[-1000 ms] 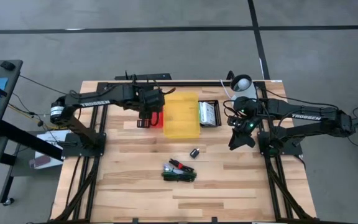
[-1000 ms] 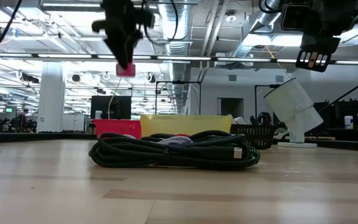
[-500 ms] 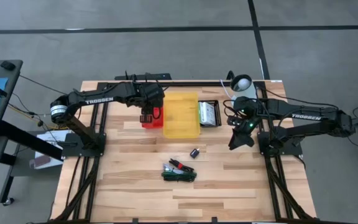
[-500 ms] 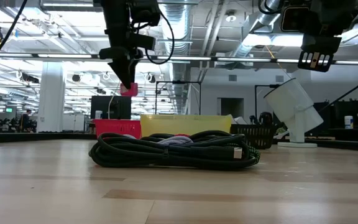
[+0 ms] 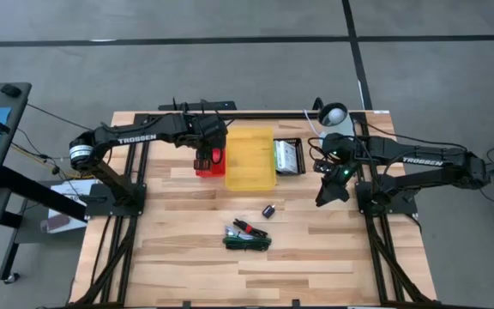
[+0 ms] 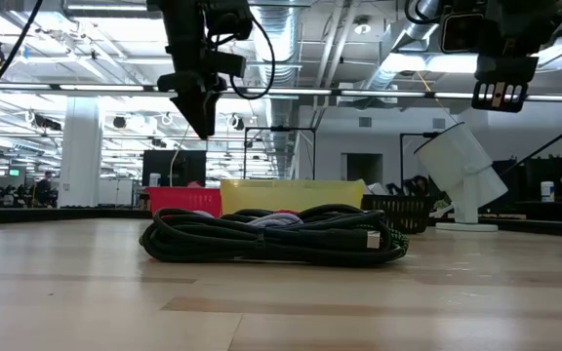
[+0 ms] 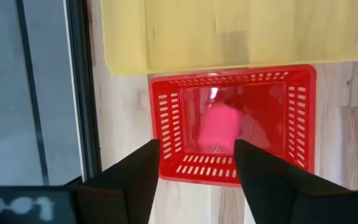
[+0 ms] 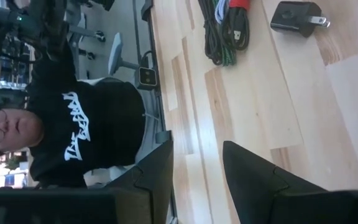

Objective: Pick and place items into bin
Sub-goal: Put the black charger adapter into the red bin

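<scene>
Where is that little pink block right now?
In the left wrist view, the pink block shows blurred inside the red basket, just under the open left gripper and beside the yellow bin.

The high view looks straight down on the whole table; the low view looks level across it past the black cords into the room; the left wrist view looks closely down into the red bin; the right wrist view faces along the table and shares those cords.
</scene>
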